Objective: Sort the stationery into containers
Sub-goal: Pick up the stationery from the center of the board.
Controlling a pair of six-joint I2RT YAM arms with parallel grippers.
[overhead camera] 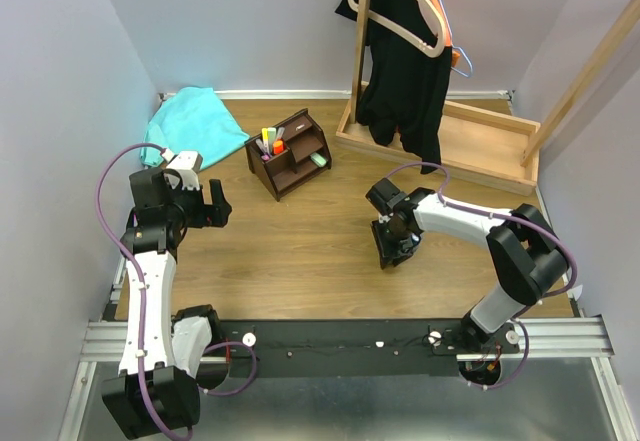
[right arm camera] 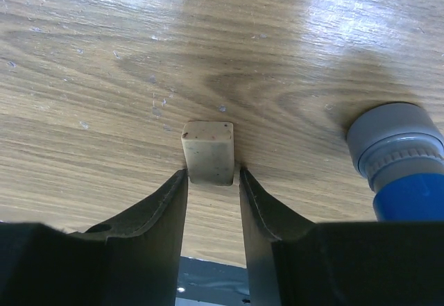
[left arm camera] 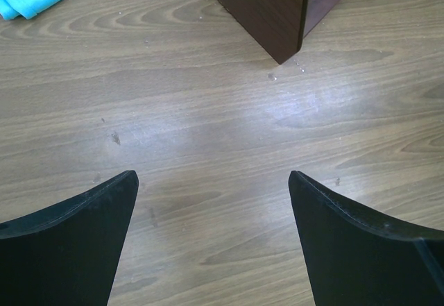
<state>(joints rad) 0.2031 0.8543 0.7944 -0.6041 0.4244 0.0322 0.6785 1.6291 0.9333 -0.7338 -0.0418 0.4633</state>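
1. Right tool [right arm camera: 211, 174]: part open around small tan rectangular block [right arm camera: 208, 152], lower centre, just above wood-grain counter [right arm camera: 104, 56], presumably for carrying.
2. Left tool [left arm camera: 211, 177]: spread wide, empty, waiting near dark brown stepped wooden organizer [overhead camera: 262, 166], upper centre.

white arms [overhead camera: 142, 301], purple cables [overhead camera: 100, 201], black claws [overhead camera: 218, 207] [overhead camera: 391, 253]

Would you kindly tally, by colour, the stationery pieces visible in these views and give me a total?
Yellow marker: 1
Orange marker: 1
Pink marker: 1
Pale green marker: 1
Tan block: 1
Blue cylinder: 1
Grey marker: 1
Pale green piece on shelf: 1
Total: 8
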